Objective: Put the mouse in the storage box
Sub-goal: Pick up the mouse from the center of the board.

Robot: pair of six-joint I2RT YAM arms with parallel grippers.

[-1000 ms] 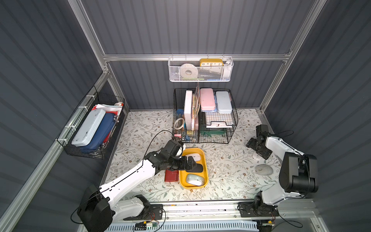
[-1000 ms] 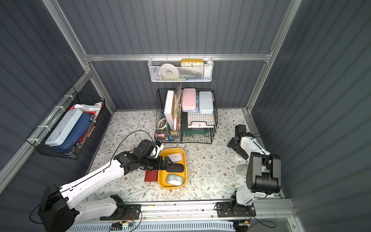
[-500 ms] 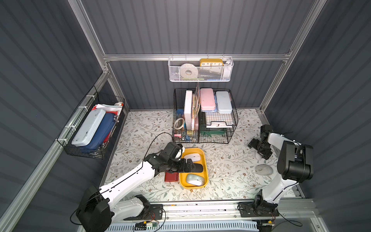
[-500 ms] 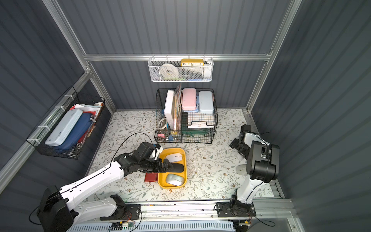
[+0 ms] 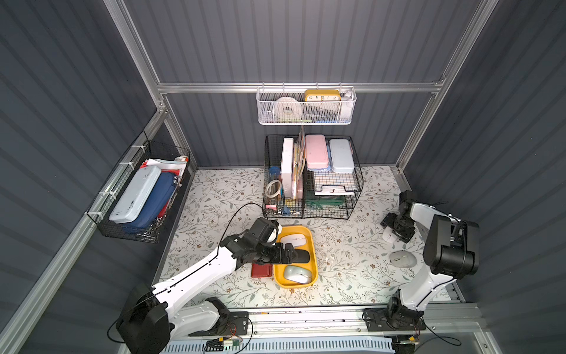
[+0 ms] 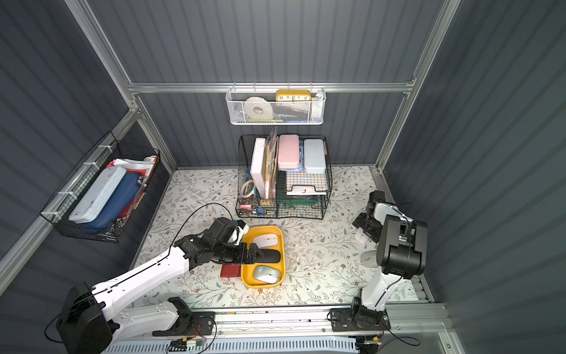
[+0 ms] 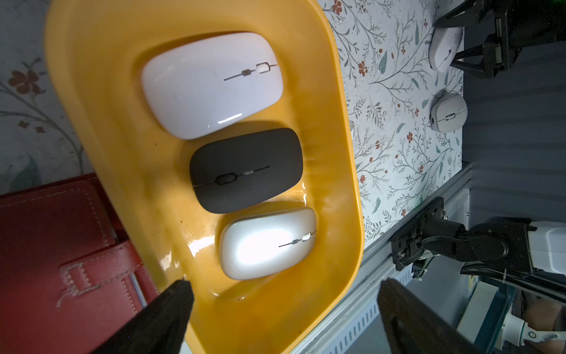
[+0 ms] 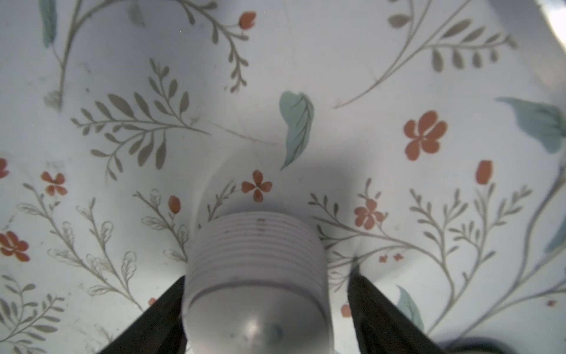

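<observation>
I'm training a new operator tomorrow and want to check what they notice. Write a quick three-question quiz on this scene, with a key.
1. How many mice lie in the storage box?
2. True or false: the left claw is gripping a mouse.
3. Which claw straddles the rear loose mouse on the table? A) left B) right C) neither

Key
1. Three: white mouse, black mouse, silver mouse.
2. False: it is open and holds nothing.
3. B: the right claw has a finger on each side of it, with a gap showing on one side.
</observation>
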